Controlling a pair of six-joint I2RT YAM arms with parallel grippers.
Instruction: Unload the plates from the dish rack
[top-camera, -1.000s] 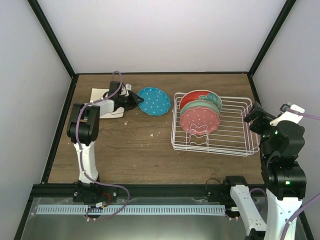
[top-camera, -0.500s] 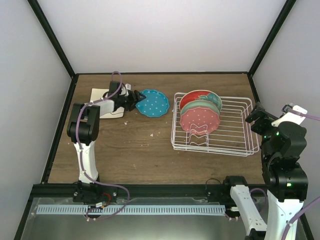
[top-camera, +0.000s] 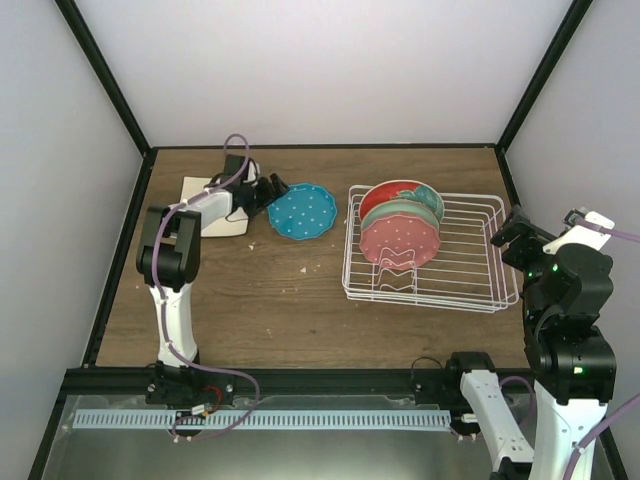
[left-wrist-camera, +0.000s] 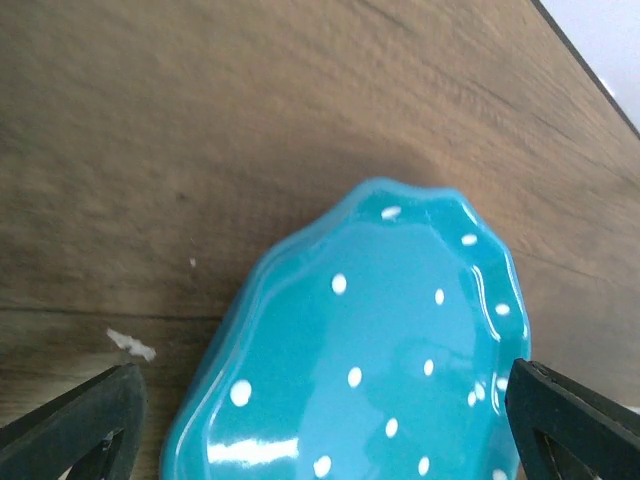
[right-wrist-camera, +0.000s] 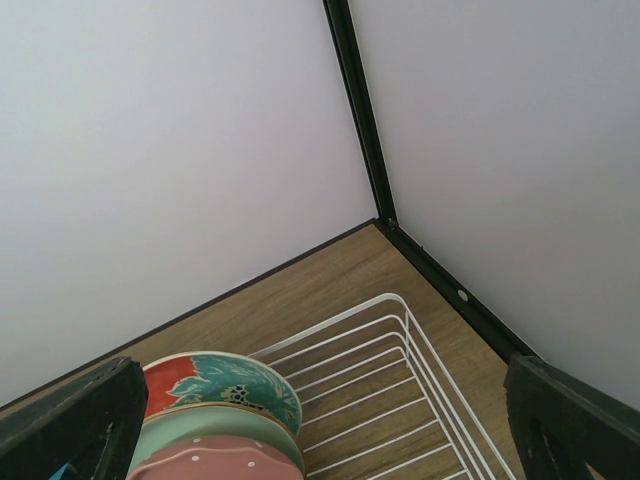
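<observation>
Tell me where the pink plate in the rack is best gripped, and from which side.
Grip the pink plate by its upper rim, coming from above. It stands on edge at the front of the row in the rack, leaning back on the mint plate, its lower edge among the wires; only the top rim and front face look free.

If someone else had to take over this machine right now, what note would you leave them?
Left gripper open, straddling the edge of the blue polka-dot plate on the table.
Right gripper open and empty, by the dish rack.
Done: it and the beige square plate are out.
Left: red-and-teal plate, mint green plate, pink polka-dot plate stand in the rack.
</observation>
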